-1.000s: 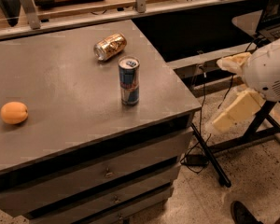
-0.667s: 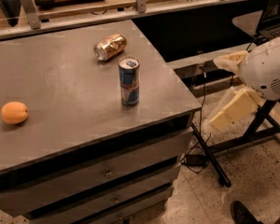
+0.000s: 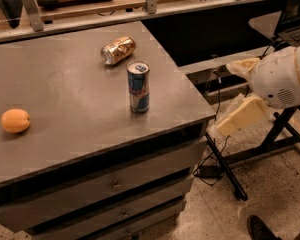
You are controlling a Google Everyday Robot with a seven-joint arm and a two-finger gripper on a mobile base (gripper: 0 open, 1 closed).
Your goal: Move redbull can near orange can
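Redbull can: the redbull can [image 3: 138,86] stood upright on the right half of the table [image 3: 65,99], with its silver top turned to the camera; nothing touched it
Orange can: the orange can [image 3: 118,50] lay on its side behind the redbull can and a little to the left of it, closer to the back edge of the table; one silver end pointed to the left
Gap between the cans: the two cans were near each other but apart, with a short strip of bare grey surface between them
Gripper: the gripper [image 3: 223,99] was off the table, in the air over the floor, just beyond the front right corner of the table and well apart from the redbull can
Fingers: the two cream-coloured fingers [image 3: 240,116] were spread, one above and one below, and they held nothing between them
Arm: the white rounded arm housing [image 3: 282,76] was behind the fingers, at the right edge of the view
Orange fruit: the round orange fruit [image 3: 15,120] rested near the left edge of the table, well apart from both cans
Drawers: the grey drawers [image 3: 115,184] were stacked under the table top, each with a small knob
Right side: a black stand [image 3: 225,169] stood on the speckled floor below the gripper, and part of a laptop [image 3: 296,14] showed in the upper right corner
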